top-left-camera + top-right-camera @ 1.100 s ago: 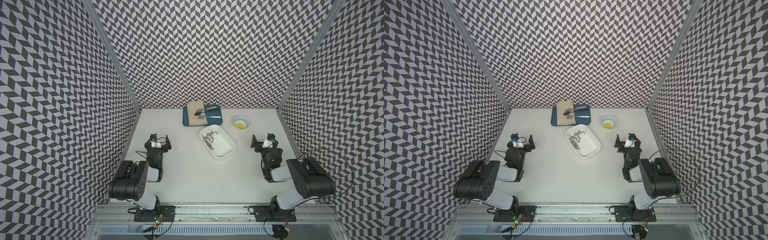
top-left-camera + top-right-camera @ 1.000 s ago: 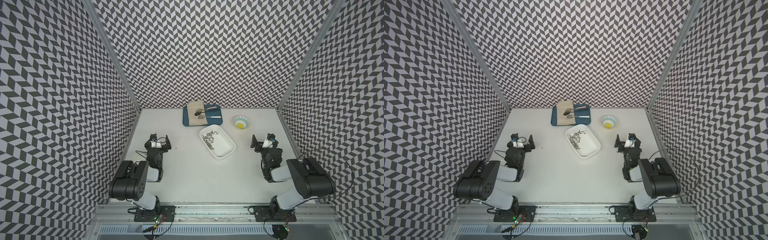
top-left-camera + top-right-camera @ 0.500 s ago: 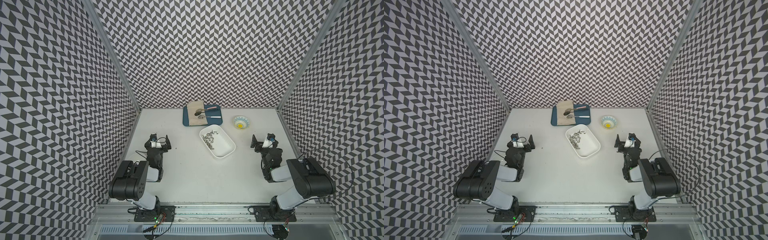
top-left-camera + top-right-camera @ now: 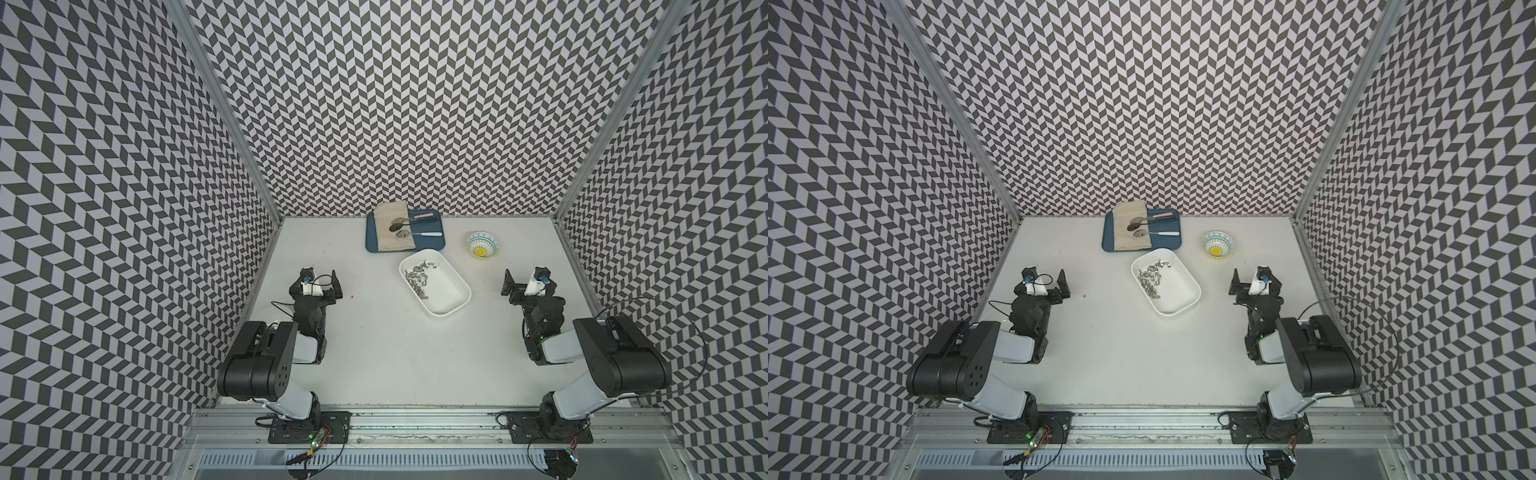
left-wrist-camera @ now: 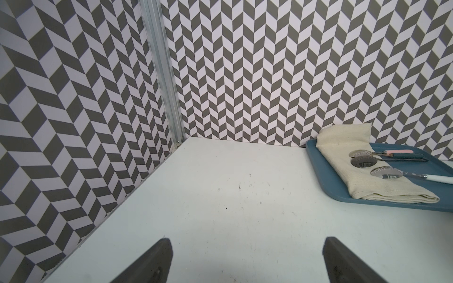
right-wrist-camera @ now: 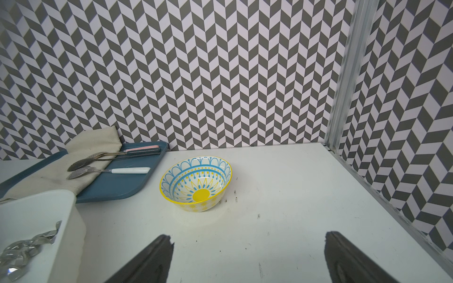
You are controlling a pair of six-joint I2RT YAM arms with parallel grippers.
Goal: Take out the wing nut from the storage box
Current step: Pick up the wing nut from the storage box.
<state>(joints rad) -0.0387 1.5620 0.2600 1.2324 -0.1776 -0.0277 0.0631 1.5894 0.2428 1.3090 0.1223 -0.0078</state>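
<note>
Evidently the task stands at its opening step, as I judge it: neither arm has anything in hand. Nearest, both arms sit folded low on the white table [image 4: 395, 353], one at the left edge and one at the right. The left gripper [image 4: 318, 283] has its fingers spread wide and released, and its wrist view shows only bare table between them. The right gripper [image 4: 527, 284] is likewise parted and empty.

A little farther, between the two grippers and nearer the right one, lies the storage box [image 4: 448, 298], a shallow white tub turned diagonally. The wing nuts [image 4: 417, 277] lie as a loose silvery heap along its left wall and far end. The near-right part of its floor is bare.

Just beyond the box sits a dark-blue tray [image 4: 432, 244] carrying a folded beige cloth [image 4: 392, 237] and three spoons [image 4: 395, 227]. To the right of the tray stands a small patterned bowl [image 4: 482, 245], apart from the box.

The next move, I judge, calls for the right arm, being nearer, to rise, swing left over the box and come down with its jaws open on one nut at the heap's edge. The nuts are small and touch one another, so singling one out likely needs a well-aimed pinch on a wing.
</note>
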